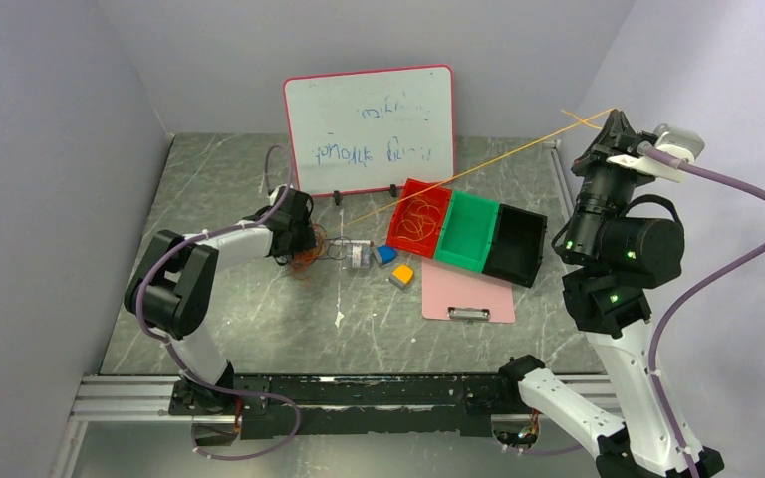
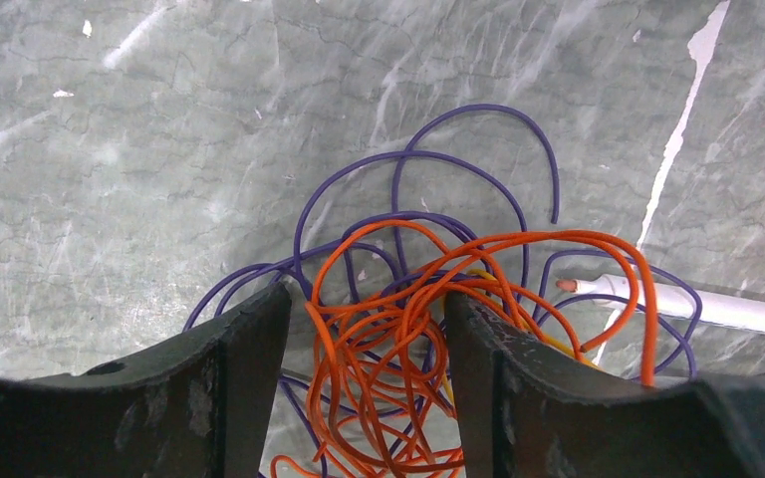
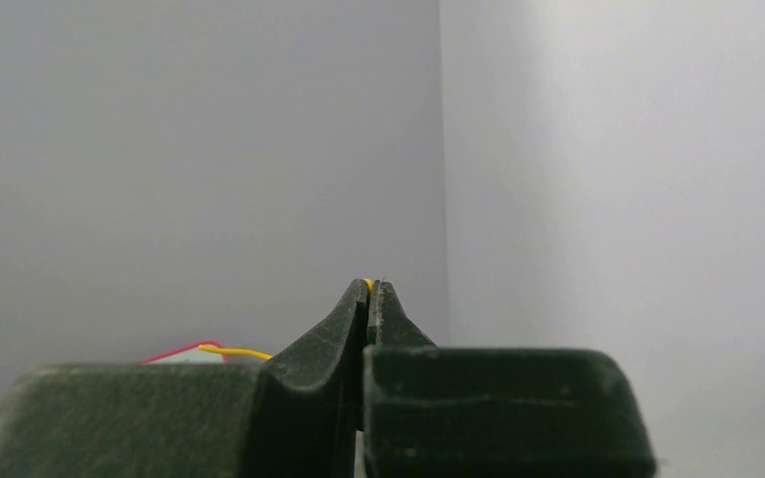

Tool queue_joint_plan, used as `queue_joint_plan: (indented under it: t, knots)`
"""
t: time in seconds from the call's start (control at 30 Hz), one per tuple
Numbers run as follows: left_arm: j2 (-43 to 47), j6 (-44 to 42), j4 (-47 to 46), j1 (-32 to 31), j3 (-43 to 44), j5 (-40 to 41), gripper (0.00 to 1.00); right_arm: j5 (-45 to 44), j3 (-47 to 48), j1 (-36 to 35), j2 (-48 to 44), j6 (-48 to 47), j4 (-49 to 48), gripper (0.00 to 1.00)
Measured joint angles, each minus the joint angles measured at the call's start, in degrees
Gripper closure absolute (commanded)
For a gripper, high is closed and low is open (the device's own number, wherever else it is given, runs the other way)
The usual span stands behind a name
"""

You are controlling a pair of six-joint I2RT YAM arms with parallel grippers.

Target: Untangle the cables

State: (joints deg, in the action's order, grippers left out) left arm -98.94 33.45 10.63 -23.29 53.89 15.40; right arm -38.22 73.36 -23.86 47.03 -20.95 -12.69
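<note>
My left tool (image 2: 367, 299) stood spread, with the cables (image 2: 558, 237) between its fingers on the surface (image 2: 110, 149). My right tool (image 3: 371, 287) pinched one taut yellow cable (image 1: 478, 167).

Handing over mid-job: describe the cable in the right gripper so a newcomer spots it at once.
Start at the whiteboard at the back of the table. Just in front of it, a thin yellow cable rises from near the tangle over the red bin to the right gripper. It alone is stretched straight in the air; the orange cables and purple cables lie in loose loops.
</note>
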Motion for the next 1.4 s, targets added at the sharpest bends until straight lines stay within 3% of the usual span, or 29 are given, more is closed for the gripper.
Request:
queue_joint_plan:
  t: [0.13, 0.37, 0.43, 0.7, 0.97, 1.23, 1.4]
  knots:
    - [0.37, 0.35, -0.22, 0.11, -0.44, -0.17, 0.39, -1.60, -0.11, -0.07, 0.00, -2.45, -0.31, 1.00]
    - [2.40, 0.76, -0.90, 0.31, -2.62, -1.99, 0.89, -2.01, -0.11, -0.26, 0.00, -2.93, 1.42, 1.00]
    - [3.69, 0.24, -0.70, 0.48, -3.50, -2.03, 0.93, -1.07, 0.11, -0.24, 0.07, -1.97, 2.89, 1.00]
    - [11.02, -2.60, 3.50, 2.75, -4.63, 1.64, 0.93, 4.96, 6.75, 0.24, 2.47, 4.90, 11.61, 1.00]
    - [14.69, -5.99, 6.78, 3.67, -1.29, 3.96, 0.89, 6.69, 11.43, 0.24, 8.70, 11.43, 28.50, 1.00]
    - [13.38, -6.47, 7.85, 5.92, -0.79, 3.76, 0.55, 3.08, 11.28, 0.24, 4.61, 12.11, 31.12, 1.00]
    - [9.97, -4.52, 7.54, 6.88, -1.20, 2.97, 0.45, -2.62, 11.80, 0.24, 2.29, 9.73, 27.58, 1.00]
